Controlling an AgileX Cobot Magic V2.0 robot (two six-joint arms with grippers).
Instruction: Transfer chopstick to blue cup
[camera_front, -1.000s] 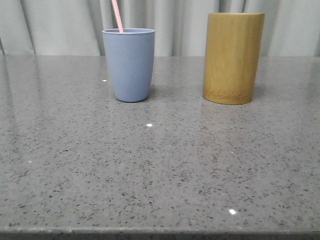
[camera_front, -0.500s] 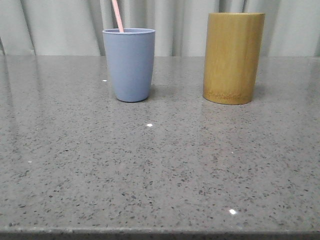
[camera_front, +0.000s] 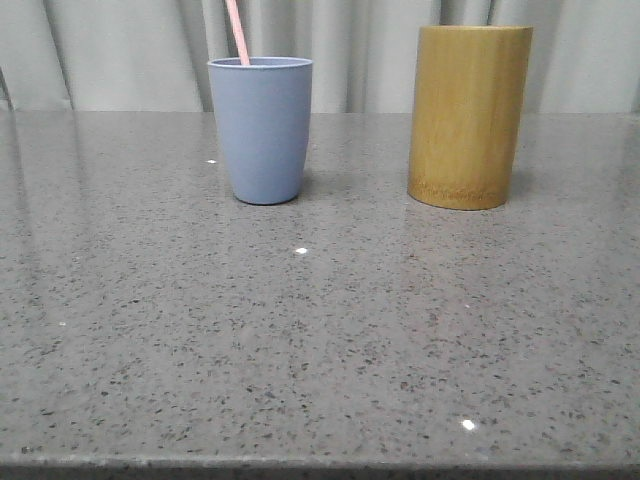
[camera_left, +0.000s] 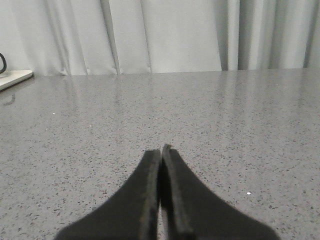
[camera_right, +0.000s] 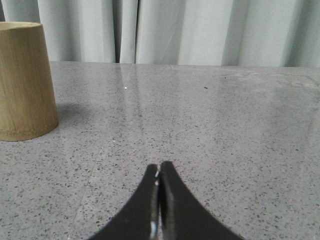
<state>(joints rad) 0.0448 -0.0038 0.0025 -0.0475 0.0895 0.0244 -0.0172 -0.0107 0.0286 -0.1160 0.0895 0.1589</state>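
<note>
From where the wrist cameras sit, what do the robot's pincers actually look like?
Both look alike: the left gripper and right gripper each show two matte black fingers, broad at the base and tapering to slim tips. No cables, markings or arm casing are visible, and neither appears in the front view.

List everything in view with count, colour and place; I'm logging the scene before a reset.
chopstick: one visible, pale pink, standing tilted in the blue cup, upper part showing.
blue cup: one, matte grey-blue, upright on the table, left of centre at the back.
bamboo holder: one, yellow-brown, upright, to the right of the cup and apart from it.
table: one, grey speckled stone.
curtain: pale grey, behind the table.
white object: one, at the table edge, only partly seen.
left hand: black, shut, holding nothing.
right hand: black, shut, holding nothing.
</note>
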